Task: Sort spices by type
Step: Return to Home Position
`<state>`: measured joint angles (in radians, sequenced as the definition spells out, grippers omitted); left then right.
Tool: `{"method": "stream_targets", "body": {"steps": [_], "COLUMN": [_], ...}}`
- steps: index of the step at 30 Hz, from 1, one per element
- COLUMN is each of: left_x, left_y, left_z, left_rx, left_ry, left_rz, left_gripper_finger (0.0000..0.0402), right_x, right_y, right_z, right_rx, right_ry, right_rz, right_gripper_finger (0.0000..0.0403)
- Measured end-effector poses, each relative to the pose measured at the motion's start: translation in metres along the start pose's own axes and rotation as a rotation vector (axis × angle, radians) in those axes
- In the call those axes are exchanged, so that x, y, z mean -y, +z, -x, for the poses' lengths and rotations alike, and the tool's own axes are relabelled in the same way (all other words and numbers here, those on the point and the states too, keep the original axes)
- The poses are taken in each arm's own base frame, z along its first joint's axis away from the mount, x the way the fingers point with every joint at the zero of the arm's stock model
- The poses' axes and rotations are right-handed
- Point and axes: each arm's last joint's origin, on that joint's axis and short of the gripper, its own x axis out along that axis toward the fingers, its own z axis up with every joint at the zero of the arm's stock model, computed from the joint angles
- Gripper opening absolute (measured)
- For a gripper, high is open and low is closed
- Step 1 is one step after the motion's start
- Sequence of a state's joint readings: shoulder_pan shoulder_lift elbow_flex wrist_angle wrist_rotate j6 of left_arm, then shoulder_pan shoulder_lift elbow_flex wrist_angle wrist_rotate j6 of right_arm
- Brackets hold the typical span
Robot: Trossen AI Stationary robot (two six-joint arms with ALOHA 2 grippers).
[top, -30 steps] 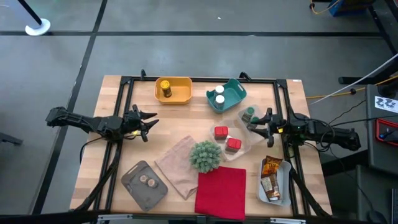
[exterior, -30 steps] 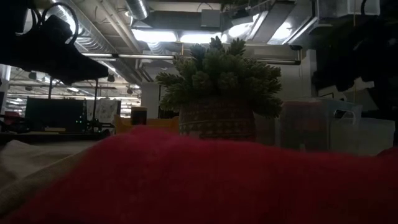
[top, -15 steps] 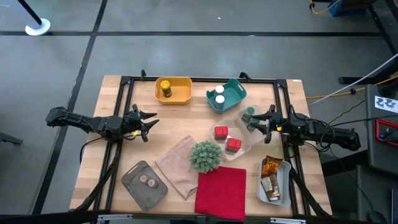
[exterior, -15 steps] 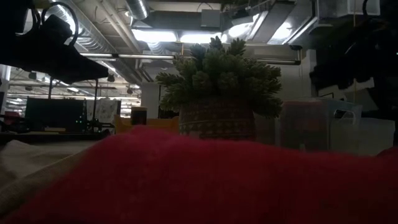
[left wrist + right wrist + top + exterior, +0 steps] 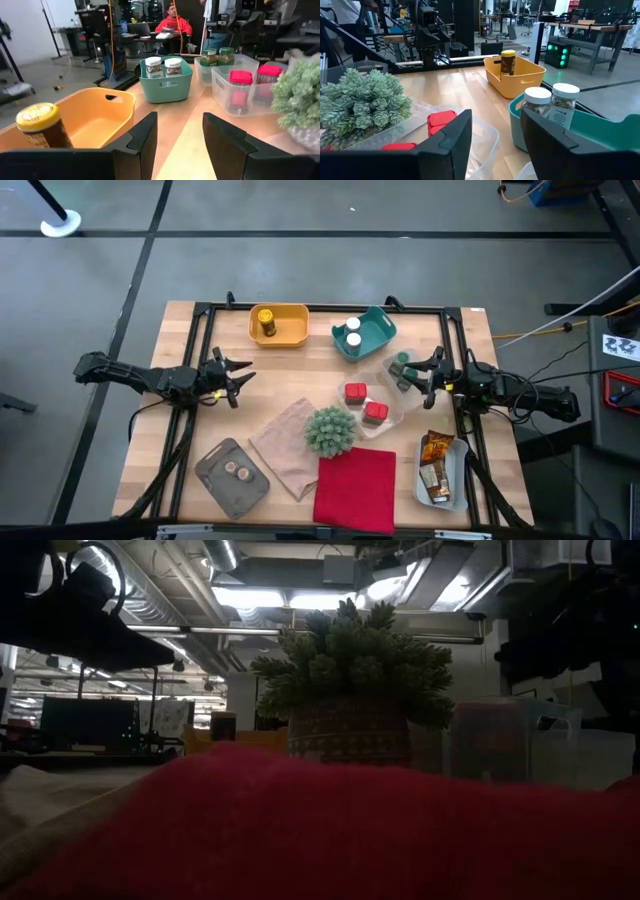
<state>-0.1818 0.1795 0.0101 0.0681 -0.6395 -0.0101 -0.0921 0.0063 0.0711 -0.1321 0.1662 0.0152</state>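
My left gripper (image 5: pixel 243 374) (image 5: pixel 180 122) hovers open near the table's left edge, pointing right across the table, with the yellow jar (image 5: pixel 37 122) that stands in a yellow bin (image 5: pixel 279 325) off to its left. My right gripper (image 5: pixel 413 376) (image 5: pixel 495 117) is open beside the green jars (image 5: pixel 400 363) in a clear bin and touches nothing. Two white-capped jars (image 5: pixel 552 100) stand in a teal bin (image 5: pixel 365 332). Two red tins (image 5: pixel 365 402) sit in a second clear bin. Foil packets (image 5: pixel 436 465) lie in a white tray. Brown discs (image 5: pixel 236 471) rest on a grey tray.
A spiky green plant ball (image 5: pixel 330 430) stands mid-table, with a red cloth (image 5: pixel 355 488) at the near edge and a beige cloth (image 5: pixel 288 445) to its left. Bare wood lies between the two grippers. A seated person (image 5: pixel 172 22) shows in the room beyond.
My right gripper has shifted a little toward the table's far edge, closer to the green jars, and stays open. My left arm has kept still and nothing on the table has moved.
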Motion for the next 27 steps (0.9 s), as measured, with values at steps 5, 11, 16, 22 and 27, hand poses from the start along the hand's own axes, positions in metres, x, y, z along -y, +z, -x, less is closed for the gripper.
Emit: {"method": "stream_targets", "body": {"steps": [5,11,16,22,27], "left_x": [0.0,0.0,0.0,0.0,0.0], "left_y": [-0.0001,-0.0001,-0.0002,-0.0002,-0.0002], "left_z": [0.0,0.0,0.0,0.0,0.0], "left_rx": [0.0,0.0,-0.001,-0.001,-0.001], "left_ry": [0.0,0.0,0.0,0.0,0.0], "left_rz": [-0.057,-0.064,-0.064,-0.064,-0.063], "left_gripper_finger": [0.0141,0.0141,0.0141,0.0141,0.0141], "right_x": [0.0,0.0,0.0,0.0,0.0], "right_y": [-0.0013,-0.0009,0.0,0.0002,0.0003], "right_z": [0.0001,0.0001,-0.0001,-0.0001,-0.0001], "right_rx": [-0.017,-0.012,0.002,0.004,0.006], "right_ry": [0.0,0.001,0.0,0.001,0.001], "right_rz": [0.0,-0.002,-0.005,-0.006,-0.006], "right_gripper_finger": [0.017,0.017,0.017,0.017,0.017]}}
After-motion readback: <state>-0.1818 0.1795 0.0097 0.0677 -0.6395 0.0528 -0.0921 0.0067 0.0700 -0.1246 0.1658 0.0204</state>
